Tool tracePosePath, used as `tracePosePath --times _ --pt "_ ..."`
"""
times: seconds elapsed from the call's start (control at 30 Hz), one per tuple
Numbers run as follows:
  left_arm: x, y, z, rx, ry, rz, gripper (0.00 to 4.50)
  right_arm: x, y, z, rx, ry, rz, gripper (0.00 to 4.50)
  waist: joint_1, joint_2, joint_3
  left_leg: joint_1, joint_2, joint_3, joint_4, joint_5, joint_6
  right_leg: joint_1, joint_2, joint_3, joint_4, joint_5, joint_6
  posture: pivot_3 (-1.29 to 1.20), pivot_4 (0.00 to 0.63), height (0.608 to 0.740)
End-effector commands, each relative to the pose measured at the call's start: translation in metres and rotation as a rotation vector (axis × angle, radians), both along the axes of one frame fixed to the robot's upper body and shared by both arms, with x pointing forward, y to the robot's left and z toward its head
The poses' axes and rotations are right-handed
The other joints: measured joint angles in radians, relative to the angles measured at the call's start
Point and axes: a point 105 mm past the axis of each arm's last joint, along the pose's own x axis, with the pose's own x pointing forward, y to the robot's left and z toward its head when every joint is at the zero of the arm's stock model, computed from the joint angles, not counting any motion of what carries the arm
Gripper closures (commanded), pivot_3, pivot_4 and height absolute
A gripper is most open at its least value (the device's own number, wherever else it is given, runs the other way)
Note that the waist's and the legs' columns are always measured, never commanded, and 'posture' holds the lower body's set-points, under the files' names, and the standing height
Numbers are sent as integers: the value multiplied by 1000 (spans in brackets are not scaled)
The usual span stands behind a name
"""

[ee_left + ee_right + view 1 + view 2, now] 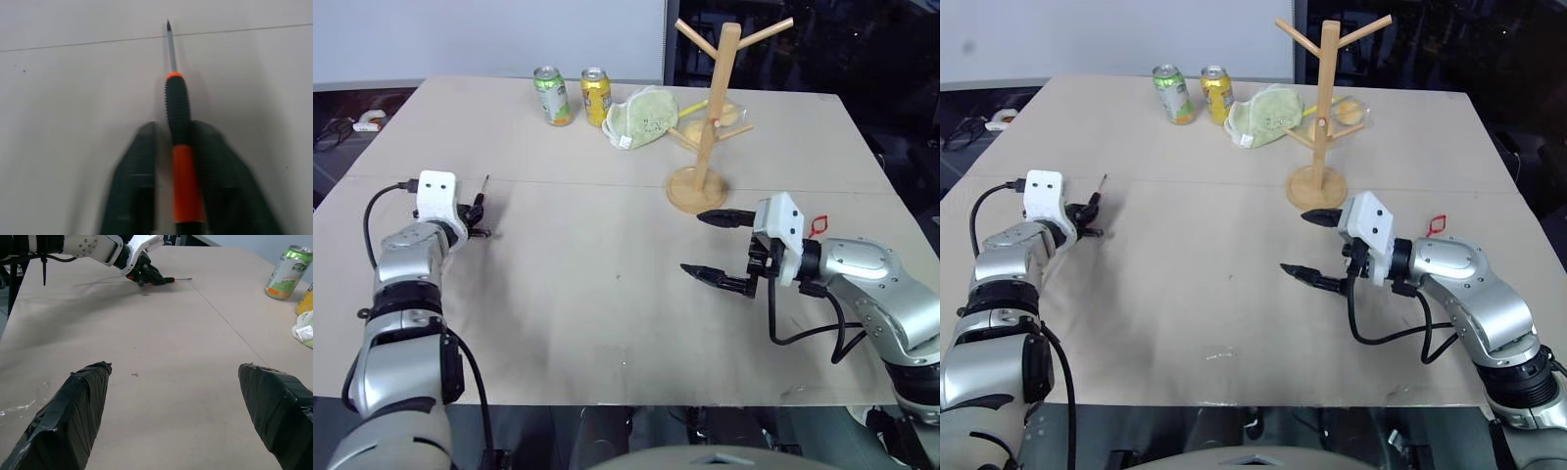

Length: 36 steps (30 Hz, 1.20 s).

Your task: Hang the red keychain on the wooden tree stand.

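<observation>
Behind the right gripper [713,245], near the wooden tree stand [710,117] base, the red keychain [817,225] lies on the table [607,323]; its long axis seems to run crosswise. That gripper's jaws gape wide, empty. Well left of the stand, the left gripper [168,147] flanks a screwdriver [178,142] pointing away; I cannot tell whether it grips.

A robot test lab, by the look of it: a plain tan bench [607,323] set against a blank white wall panel [489,39], with loose cables [333,132] trailing off its far left corner.
</observation>
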Motion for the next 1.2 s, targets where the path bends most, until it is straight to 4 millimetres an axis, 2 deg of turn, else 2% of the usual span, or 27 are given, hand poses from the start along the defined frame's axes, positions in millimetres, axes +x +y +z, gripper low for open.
tracePosePath --times 0.03,0.13,0.17,0.3,0.43,0.5,0.6,0.8,0.93,1.0,1.1,1.2 --pt "-1 5 24 4 -63 -15 1707 -1 -2 9 3 -37 -14 0 0 0 0 0 0 0 0 0 0 0 0 0 0 0 0 0 150 740" --pt "-7 2 33 30 -56 -69 349 1 -9 8 1 -28 -65 0 -3 0 0 0 0 0 0 0 0 0 0 0 0 0 0 0 150 740" --pt "-10 -2 39 49 -57 -104 22 2 -14 7 3 -24 -103 0 -3 0 0 0 0 0 0 0 0 0 0 0 0 0 -1 0 150 740" --pt "-22 -33 65 92 -66 -279 22 6 -42 3 16 -1 -292 0 2 0 0 -3 0 -1 0 -1 -2 -1 -2 -1 0 0 -1 0 150 740" --pt "-29 -87 83 116 -79 -521 22 2 -72 -12 4 31 -512 0 10 -1 0 -3 0 -2 0 -3 -5 0 -4 -3 -1 -1 -1 0 150 740" --pt "-29 -123 90 125 -105 -662 22 -2 -85 -22 -2 47 -636 0 6 -1 -1 -3 0 -2 0 -3 -5 0 -4 -3 -1 -1 -1 0 150 740" --pt "-36 -166 92 148 -125 -841 22 -2 -100 -27 5 42 -778 0 6 -1 -1 -3 -2 -4 1 -3 -4 1 -3 -4 0 -1 -1 0 150 740" --pt "-47 -240 89 156 -178 -1170 22 16 -155 -54 21 88 -1206 0 -2 -1 -1 -3 -2 -5 3 -2 -4 1 -1 -3 0 -1 0 0 150 740" --pt "-51 -270 92 148 -223 -1304 22 33 -170 -64 94 149 -1355 0 -4 0 -1 -3 -2 -5 3 0 0 1 -1 -3 0 0 0 0 150 740" --pt "-58 -284 93 139 -240 -1382 22 43 -171 -69 127 183 -1391 0 -5 0 -1 -3 -2 -5 3 0 0 1 0 -3 0 1 3 0 150 740" --pt "-66 -297 92 136 -250 -1485 22 59 -167 -72 159 209 -1416 0 -5 1 -1 -3 -2 -6 3 0 0 2 0 -3 0 1 3 0 150 740" --pt "-63 -303 91 162 -259 -1517 22 70 -169 -79 180 249 -1475 0 -3 2 -1 -3 -2 -6 3 0 0 2 0 -3 0 1 3 0 150 740"
